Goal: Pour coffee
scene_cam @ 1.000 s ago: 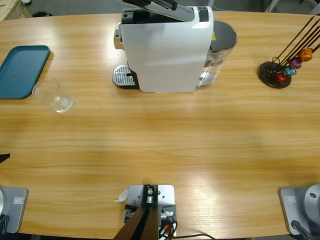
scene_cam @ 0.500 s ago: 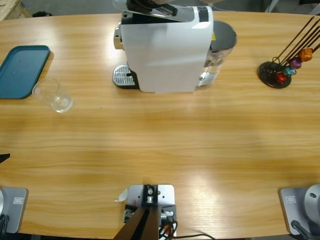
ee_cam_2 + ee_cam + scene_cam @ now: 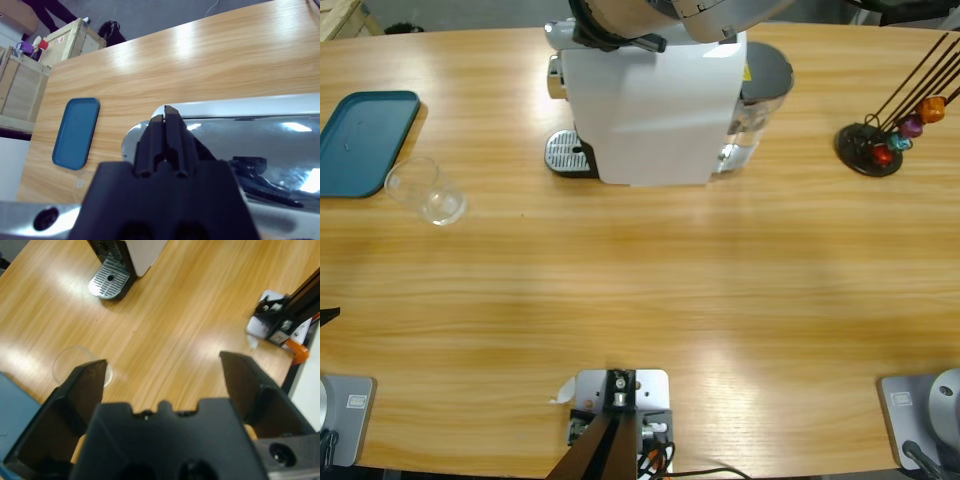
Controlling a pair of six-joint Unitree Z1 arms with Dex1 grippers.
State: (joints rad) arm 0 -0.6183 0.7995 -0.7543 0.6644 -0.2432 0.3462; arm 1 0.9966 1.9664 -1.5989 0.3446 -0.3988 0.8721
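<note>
No coffee shows; the clear glass [image 3: 425, 190] [image 3: 79, 365] on the table's left looks empty. The white coffee machine [image 3: 650, 110] stands at the back middle, its perforated drip tray [image 3: 569, 153] [image 3: 109, 279] bare. My right gripper [image 3: 165, 114] [image 3: 612, 33] is shut, its tips over the machine's chrome lid [image 3: 240, 150]. My left gripper [image 3: 162, 362] hangs open high above the table with nothing between its fingers, the glass below its left jaw.
A teal tray [image 3: 365, 140] [image 3: 77, 131] lies at the far left beside the glass. A black capsule stand [image 3: 870, 148] with coloured capsules is at the right. Wooden crates [image 3: 30, 75] stand beyond the table's end.
The right arm has come further in over the machine's top and now covers the lever and lid in the high view. The glass and tray have not moved.
</note>
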